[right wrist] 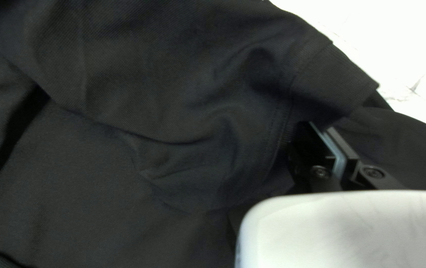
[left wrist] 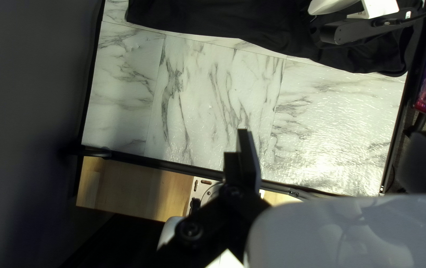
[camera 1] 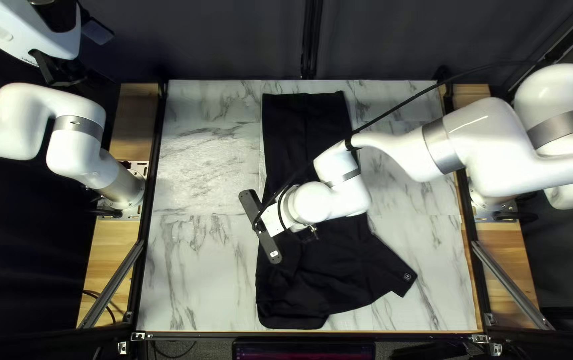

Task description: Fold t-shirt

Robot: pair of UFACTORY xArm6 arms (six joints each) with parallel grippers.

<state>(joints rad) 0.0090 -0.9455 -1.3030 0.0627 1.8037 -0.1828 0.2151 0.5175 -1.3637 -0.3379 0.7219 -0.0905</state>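
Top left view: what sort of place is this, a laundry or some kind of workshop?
Probably a robotics test lab: a left arm and right arm mounted beside a marble-patterned table, a dark curtain behind, a black t-shirt laid out.

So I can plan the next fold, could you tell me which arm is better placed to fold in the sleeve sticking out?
Likely right. The right gripper is over the t-shirt, near that sleeve; the left gripper hangs closed out beyond the table's left edge, away from the shirt.
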